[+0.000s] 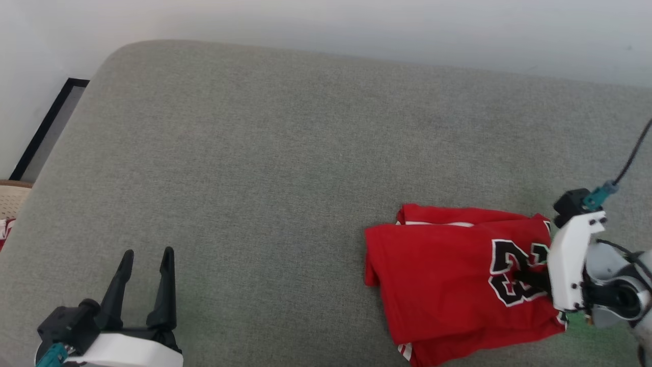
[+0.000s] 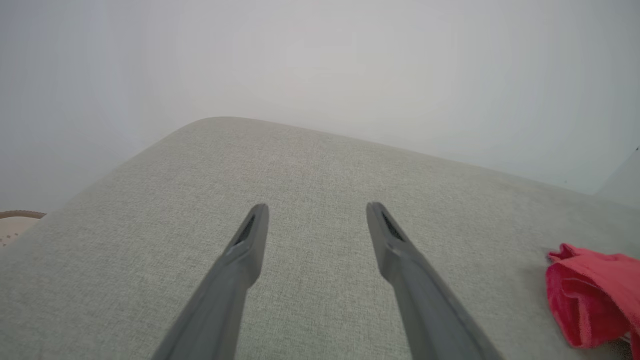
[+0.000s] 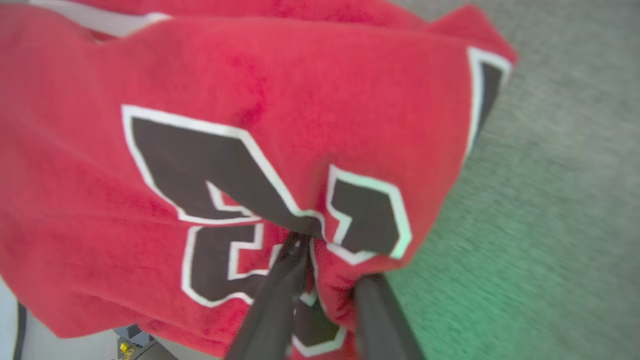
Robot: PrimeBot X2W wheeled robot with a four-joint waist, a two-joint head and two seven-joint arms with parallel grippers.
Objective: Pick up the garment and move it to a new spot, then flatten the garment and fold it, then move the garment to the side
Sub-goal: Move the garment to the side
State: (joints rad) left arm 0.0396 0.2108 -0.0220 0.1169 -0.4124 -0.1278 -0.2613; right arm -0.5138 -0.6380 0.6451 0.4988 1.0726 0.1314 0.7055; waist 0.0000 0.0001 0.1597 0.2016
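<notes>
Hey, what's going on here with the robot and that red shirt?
The right gripper is pinching a fold of the garment, right at its black numbers. The red jersey lies loosely folded on the grey cushion. The left gripper hangs open over bare cushion, well apart from the jersey.

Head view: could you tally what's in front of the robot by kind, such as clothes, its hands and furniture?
red jersey shirt: 1
end effectors: 2 (left end effector, right end effector)
grey fabric cushion: 1
beige basket: 1
Total: 5
</notes>
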